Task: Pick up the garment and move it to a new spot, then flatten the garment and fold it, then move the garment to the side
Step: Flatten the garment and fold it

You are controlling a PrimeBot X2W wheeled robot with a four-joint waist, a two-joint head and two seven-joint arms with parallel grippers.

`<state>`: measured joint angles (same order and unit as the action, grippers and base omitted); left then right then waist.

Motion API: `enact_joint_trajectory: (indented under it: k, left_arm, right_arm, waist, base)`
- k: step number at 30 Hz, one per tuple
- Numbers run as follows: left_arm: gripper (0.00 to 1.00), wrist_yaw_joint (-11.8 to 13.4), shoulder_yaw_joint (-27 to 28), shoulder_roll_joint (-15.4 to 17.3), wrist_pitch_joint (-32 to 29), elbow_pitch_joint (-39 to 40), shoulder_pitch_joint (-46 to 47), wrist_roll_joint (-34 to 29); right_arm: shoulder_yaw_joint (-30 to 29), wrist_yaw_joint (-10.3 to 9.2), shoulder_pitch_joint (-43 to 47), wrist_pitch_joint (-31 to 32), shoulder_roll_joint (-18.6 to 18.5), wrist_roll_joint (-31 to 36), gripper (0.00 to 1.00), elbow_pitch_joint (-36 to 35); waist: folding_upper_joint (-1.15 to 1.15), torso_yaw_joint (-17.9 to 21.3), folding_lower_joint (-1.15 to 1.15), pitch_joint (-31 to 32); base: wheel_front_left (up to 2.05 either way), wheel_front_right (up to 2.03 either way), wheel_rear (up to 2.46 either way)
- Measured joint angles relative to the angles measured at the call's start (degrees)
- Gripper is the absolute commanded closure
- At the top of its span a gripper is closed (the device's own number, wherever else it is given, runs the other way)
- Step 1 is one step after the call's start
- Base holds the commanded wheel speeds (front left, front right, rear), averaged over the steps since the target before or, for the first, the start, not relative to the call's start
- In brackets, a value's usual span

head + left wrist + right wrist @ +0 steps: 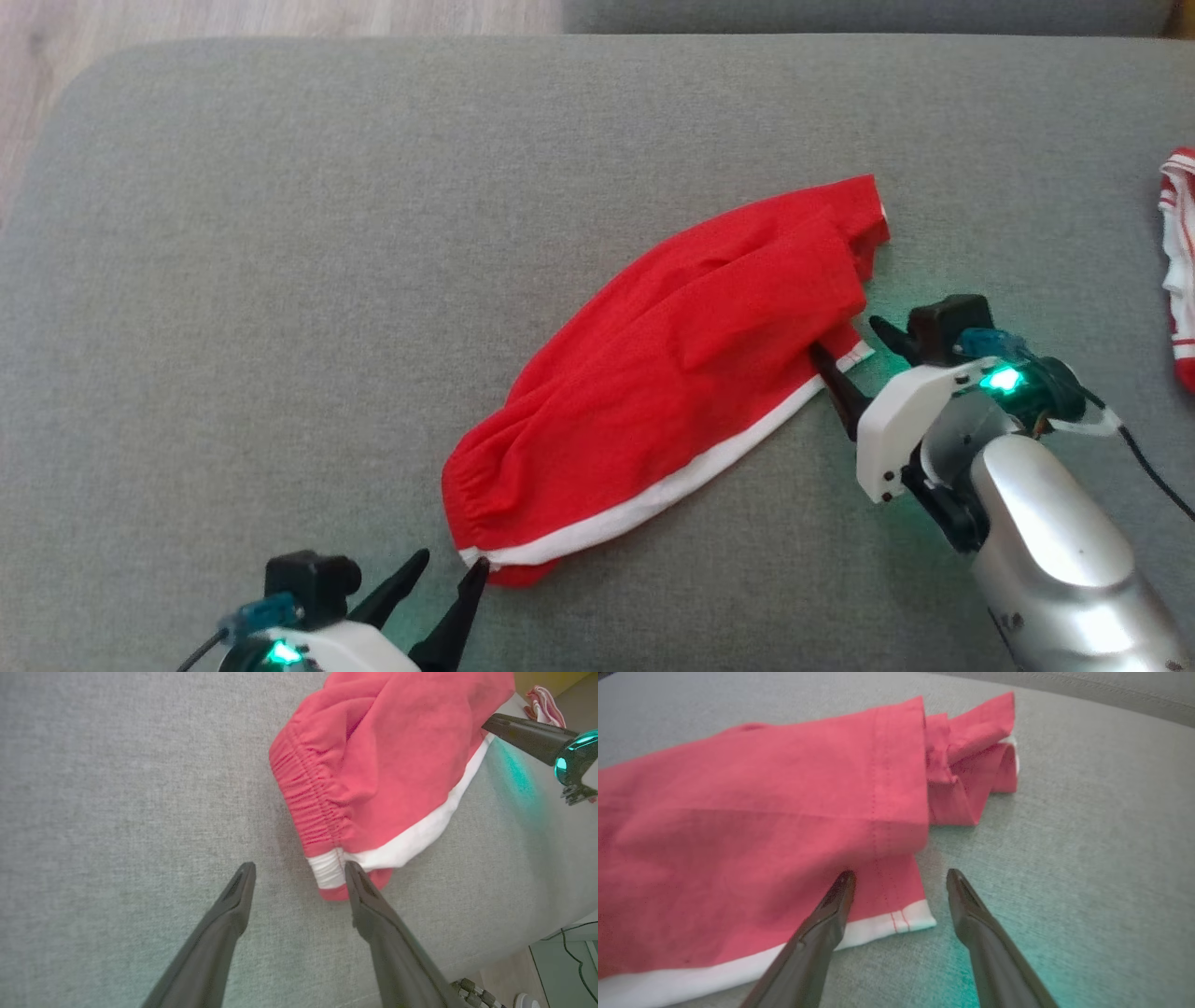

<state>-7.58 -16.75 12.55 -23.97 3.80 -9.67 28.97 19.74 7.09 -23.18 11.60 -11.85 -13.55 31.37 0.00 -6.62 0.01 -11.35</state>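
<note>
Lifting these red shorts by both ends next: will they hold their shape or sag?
Probably floppy: the red shorts lie in soft folds, so the middle would likely sag between the left pincer and right pincer. Likely light, since the cloth looks thin. The gathered waistband looks thicker, perhaps a surer grip than the flat hem.

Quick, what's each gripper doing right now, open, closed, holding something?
Left gripper: open, holding nothing, by one end of the garment.
Right gripper: open, holding nothing, at its other end.
</note>
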Motion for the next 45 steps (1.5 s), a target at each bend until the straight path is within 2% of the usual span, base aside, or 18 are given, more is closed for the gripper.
enact_joint_trajectory:
  k: [12, 22, 30, 31, 32, 33, 34, 35, 36, 37, 41, 45]
  left_arm:
    - [0.0, 0.0, -0.19, 0.66, 0.91, -3.12, 0.64, 1.38]
    - [0.0, 0.0, -3.57, 1.14, 1.86, -2.91, 2.94, 7.12]
    - [0.0, 0.0, -4.75, 2.48, 2.46, -3.11, 3.94, 8.78]
    - [0.02, 0.0, -5.45, 2.48, 2.46, -3.39, 4.43, 9.45]
    - [0.19, 0.0, -5.95, 2.44, 2.49, -3.65, 4.89, 10.07]
    - [0.32, 0.0, -6.33, 2.44, 2.76, -3.76, 5.29, 10.68]
    - [0.55, 0.0, -6.77, 2.48, 2.99, -4.04, 5.77, 11.16]
    - [0.6, 0.0, -7.31, 2.59, 3.2, -4.55, 6.25, 11.35]
    - [0.78, 0.0, -7.69, 2.59, 3.52, -4.97, 6.62, 11.51]
    - [1.0, 0.0, -8.08, 2.59, 3.93, -5.3, 7.05, 12.17]
    - [1.0, 0.0, -10.2, 2.98, 4.89, -5.45, 7.78, 14.86]
    - [1.0, 0.0, -10.4, 4.15, 7.02, -2.61, 7.66, 18.39]
  right_arm:
    - [3.61, 0.0, -2.92, -1.2, 0.07, -2.13, 0.0, 5.1]
    - [5.5, 0.0, -4.47, -2.49, 0.08, -3.2, 0.0, 6.97]
    - [6.25, 0.01, -5.12, -2.86, 0.08, -4.21, 0.0, 7.83]
    - [6.49, 0.01, -5.3, -2.83, 0.08, -4.46, 0.0, 7.95]
    - [6.9, 0.01, -5.61, -2.66, 0.08, -4.8, 0.0, 8.1]
    - [7.24, 0.01, -5.81, -2.32, 0.07, -5.26, 0.0, 8.12]
    - [7.37, 0.0, -5.86, -2.04, 0.07, -5.99, 0.18, 8.17]
    - [7.7, 0.0, -5.87, -1.69, 0.08, -6.79, 0.8, 8.11]
    - [8.1, 0.0, -5.92, -1.29, 0.08, -7.79, 1.0, 7.97]
    - [8.33, 0.0, -5.92, -0.59, 0.08, -9.23, 1.0, 7.8]
    - [8.35, 0.0, -5.04, 1.22, 0.12, -16.23, 1.0, 5.31]
    - [4.47, 0.0, -1.75, 2.89, -0.31, -26.32, 1.0, -3.38]
  waist:
    - [0.0, 0.25, -0.01, -0.66]
    - [0.0, 1.36, -0.01, -0.8]
    - [0.0, 1.62, -0.01, -1.11]
    - [0.0, 1.65, -0.01, -1.21]
    - [0.0, 1.7, -0.01, -1.27]
    - [0.0, 1.77, -0.01, -1.32]
    - [0.0, 1.85, -0.01, -1.35]
    - [0.0, 1.93, -0.01, -1.34]
    - [0.0, 2.03, -0.01, -1.32]
    - [0.0, 2.13, -0.01, -1.22]
    - [0.0, 2.72, 0.0, -0.55]
    - [0.0, 3.65, -0.01, 0.38]
  base:
    - [0.0, 0.0, 0.0]
    - [0.0, 0.0, 0.0]
    - [0.0, 0.0, 0.0]
    - [0.0, 0.0, 0.0]
    - [0.0, 0.0, 0.0]
    - [0.0, 0.0, 0.0]
    - [0.0, 0.0, 0.0]
    - [0.0, 0.0, 0.0]
    - [0.0, 0.0, 0.0]
    - [0.0, 0.0, 0.0]
    - [0.0, 0.0, 0.0]
    - [0.0, 0.0, 0.0]
